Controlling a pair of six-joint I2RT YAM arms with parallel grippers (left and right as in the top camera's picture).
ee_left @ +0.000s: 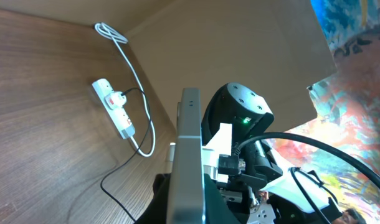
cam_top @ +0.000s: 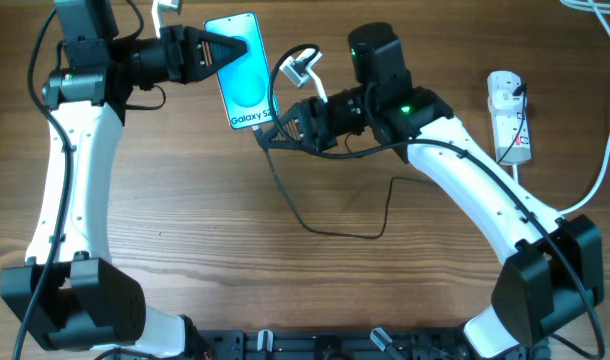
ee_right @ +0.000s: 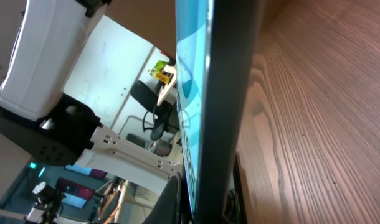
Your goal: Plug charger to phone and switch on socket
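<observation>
Phone: flat teal-screened smartphone (cam_top: 243, 75) was held near the bench's far edge, bottom end offered for plugging.
Charger: thin black charger cable (cam_top: 325, 228) trailed across mid-bench.
Left gripper (cam_top: 213, 50): clenched on the smartphone's side, steadying it.
Right gripper (cam_top: 273, 128): apparently grasping the cable's plug end, elbow bent.
Socket: white power strip (cam_top: 509, 120) lay by the right edge.

Robotics lab: white arms (cam_top: 475, 190) at a wood-grain table (cam_top: 235, 290), metal framing (ee_right: 115, 146) beyond.

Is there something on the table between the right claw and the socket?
The black charger cable lies on the table between the right claw and the socket; only that arm's own links hang above this stretch.
</observation>
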